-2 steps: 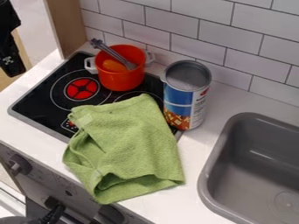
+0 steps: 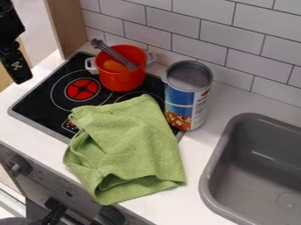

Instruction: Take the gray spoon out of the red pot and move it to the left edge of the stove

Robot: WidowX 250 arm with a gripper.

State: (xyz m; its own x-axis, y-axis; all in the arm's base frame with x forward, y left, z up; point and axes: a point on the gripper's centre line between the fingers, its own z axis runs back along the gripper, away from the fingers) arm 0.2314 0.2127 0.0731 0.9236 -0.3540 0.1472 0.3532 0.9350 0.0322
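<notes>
White tiles [image 2: 200, 25] back the stovetop [image 2: 38, 99], its front-right corner draped with a rumpled green towel [image 2: 132, 147], while your gripper [image 2: 21, 72], open or closed you cannot tell, hangs beyond its left edge.

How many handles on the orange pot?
2. One white handle is on the left side of the pot as pictured; the other handle is on its right, by the tiled wall. Both show.
</notes>
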